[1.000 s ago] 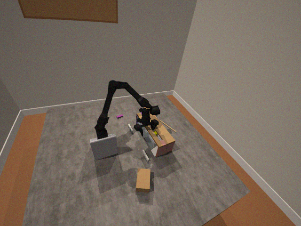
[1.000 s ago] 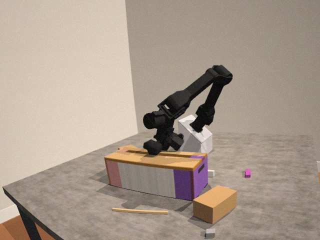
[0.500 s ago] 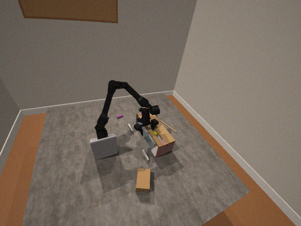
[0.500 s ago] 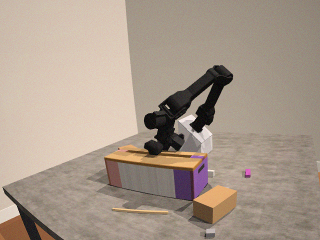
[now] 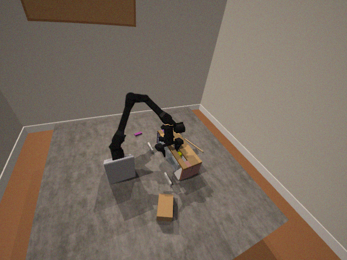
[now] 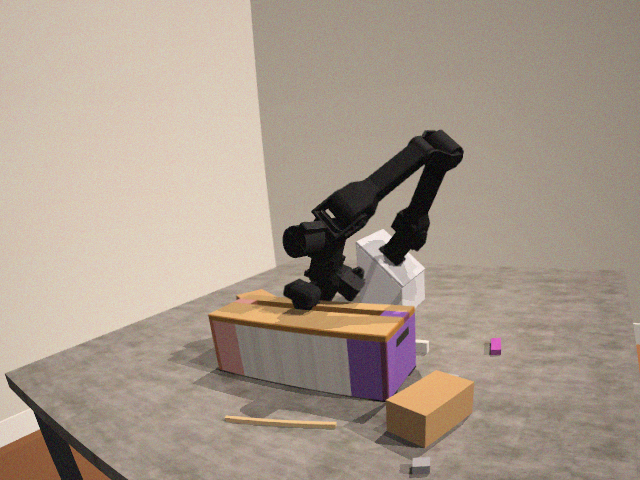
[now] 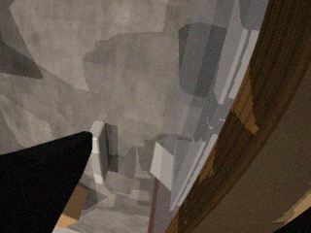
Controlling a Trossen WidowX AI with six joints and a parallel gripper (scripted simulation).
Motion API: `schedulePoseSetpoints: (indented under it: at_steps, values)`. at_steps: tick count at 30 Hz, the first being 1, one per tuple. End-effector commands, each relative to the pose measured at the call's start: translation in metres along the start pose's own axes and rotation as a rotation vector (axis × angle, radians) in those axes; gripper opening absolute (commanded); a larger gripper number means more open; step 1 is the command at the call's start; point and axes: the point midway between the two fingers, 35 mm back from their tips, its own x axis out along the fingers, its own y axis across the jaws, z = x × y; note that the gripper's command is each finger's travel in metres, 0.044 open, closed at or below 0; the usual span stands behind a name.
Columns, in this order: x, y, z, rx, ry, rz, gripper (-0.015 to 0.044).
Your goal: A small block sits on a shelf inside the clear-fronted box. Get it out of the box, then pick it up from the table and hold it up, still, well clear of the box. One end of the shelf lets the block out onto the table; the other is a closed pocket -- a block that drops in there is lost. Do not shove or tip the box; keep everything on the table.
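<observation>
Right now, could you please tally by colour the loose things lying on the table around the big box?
Tan: 3 (two bricks, stick)
Magenta: 1 (small block)
Pale grey-white: 3 (two short pieces, small block)
Total: 7

Two plain walls (image 5: pixel 274 72) are seen meeting in a corner behind the work area, one pale cream, the other a duller grey. A white skirting board (image 5: pixel 263 168) is run along their foot. The floor (image 5: pixel 17 179) is shown in orange-brown. A brown panel (image 5: pixel 79 11) is mounted high on the grey wall. A grey mottled table top (image 6: pixel 542 310) is carried on a dark leg (image 6: pixel 56 449) at its near corner. Soft shadows are cast across the table surface.
</observation>
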Motion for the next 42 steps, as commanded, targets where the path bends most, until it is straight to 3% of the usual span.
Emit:
schedulePoseSetpoints:
  at_steps: [1,42]
  values:
    - [0.002,0.000,-0.005,-0.003,0.003,0.001,0.0400]
    - [0.008,0.000,-0.022,-0.003,0.004,0.001,0.0400]
